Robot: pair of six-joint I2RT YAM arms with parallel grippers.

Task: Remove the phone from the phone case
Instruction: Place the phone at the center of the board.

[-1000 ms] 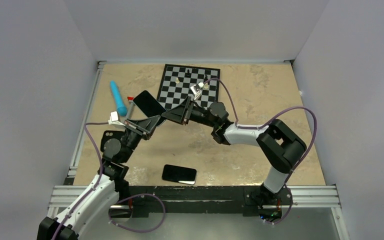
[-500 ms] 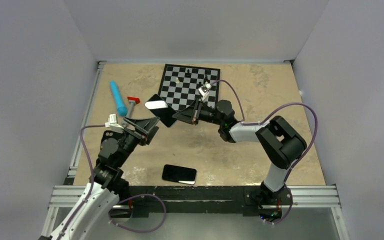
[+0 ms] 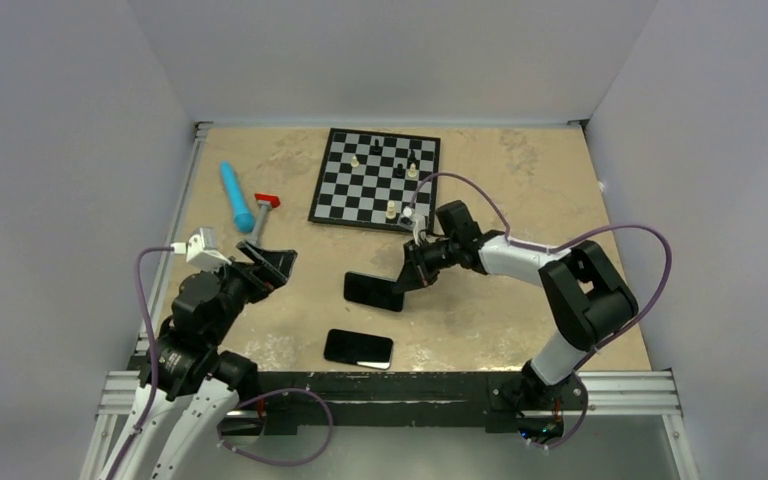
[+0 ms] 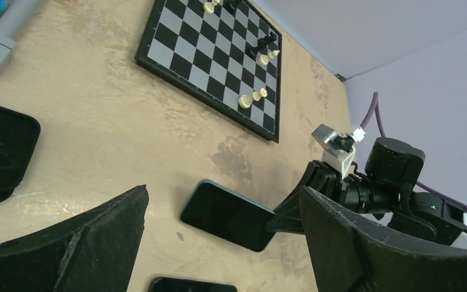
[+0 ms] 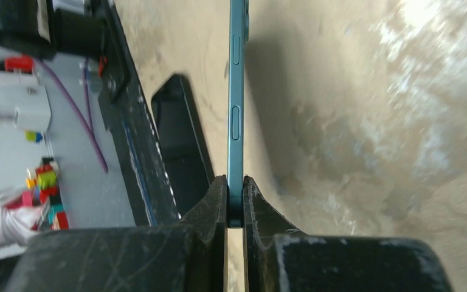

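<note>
A phone [image 3: 373, 291] with a black screen and teal edge is in my right gripper [image 3: 407, 283], low over the middle of the table. The right wrist view shows the jaws pressed on the phone's [image 5: 236, 109] thin teal edge, my right gripper [image 5: 236, 204] shut on it. My left gripper [image 3: 270, 263] stands open and empty at the left, well apart from the phone [image 4: 228, 214]. A black phone case [image 4: 0, 152] lies flat on the table at the left of the left wrist view, beside my left gripper [image 4: 224, 194]. From above I cannot pick the case out from the left fingers.
A chessboard [image 3: 375, 178] with several pieces lies at the back. A blue cylinder [image 3: 237, 196] and a grey tool with a red head [image 3: 260, 213] lie at the back left. Another black phone [image 3: 358, 348] lies flat near the front rail [image 3: 400, 388].
The left gripper has opened and drawn back to the near left. The right gripper has shut on the phone and carried it from beside the chessboard down toward the table's middle.
</note>
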